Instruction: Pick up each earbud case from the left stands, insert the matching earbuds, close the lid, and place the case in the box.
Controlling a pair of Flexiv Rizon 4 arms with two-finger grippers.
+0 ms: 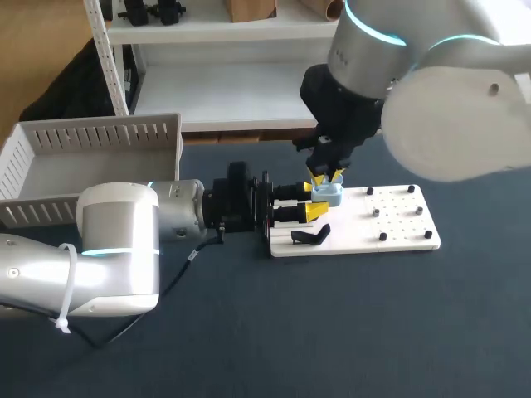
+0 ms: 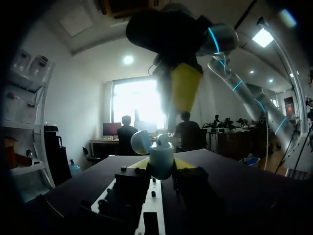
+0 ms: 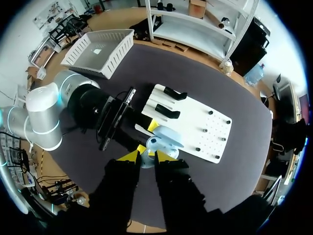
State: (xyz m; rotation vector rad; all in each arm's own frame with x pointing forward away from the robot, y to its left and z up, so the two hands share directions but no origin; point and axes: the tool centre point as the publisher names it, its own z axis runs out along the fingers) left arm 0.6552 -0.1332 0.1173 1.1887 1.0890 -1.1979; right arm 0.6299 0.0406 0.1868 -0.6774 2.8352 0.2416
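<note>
- Head view: the left arm is reaching in from nine o'clock over the dark counter; its jaws are gripping a pale blue earbud case from two sides; the case is hanging above the nine o'clock end of a white board.
- The right arm is coming in from one o'clock; its jaws are hanging just above the case, yellow tips pointing down at it; I cannot tell whether they are pinching anything.
- Left wrist view: the case is sitting between that arm's yellow fingertips, its lid standing open; a yellow finger of the other arm is hovering right over it.
- Right wrist view: the open case is showing just ahead of the close-set fingertips; two black stands are sitting on the board beyond it.
- The box, white and slatted, is sitting at ten o'clock on the counter, well apart from the case.
</note>
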